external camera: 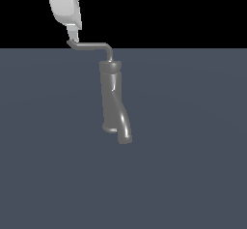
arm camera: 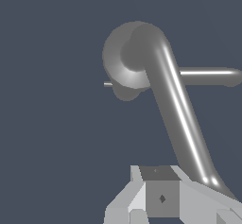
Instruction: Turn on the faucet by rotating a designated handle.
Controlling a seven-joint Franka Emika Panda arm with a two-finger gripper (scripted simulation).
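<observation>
The faucet point(external camera: 110, 95) is a grey tube with a wider collar point(external camera: 110, 67) on top and a bent spout point(external camera: 124, 129) at its lower end. From the collar the thin handle point(external camera: 91, 45) runs toward the exterior view's left and ends in a small upturned tip point(external camera: 72, 43). My gripper point(external camera: 72, 33) hangs straight above that tip and touches it. In the wrist view the handle point(arm camera: 182, 124) stretches from the round faucet top point(arm camera: 124, 60) to just beside my gripper point(arm camera: 160, 183). The fingers sit together, with the rod alongside them and not between them.
The faucet rests on a plain dark blue-grey floor point(external camera: 193, 165). Behind it the background is black. In the wrist view another grey tube point(arm camera: 208, 76) sticks out sideways from the faucet; I cannot tell which part it is.
</observation>
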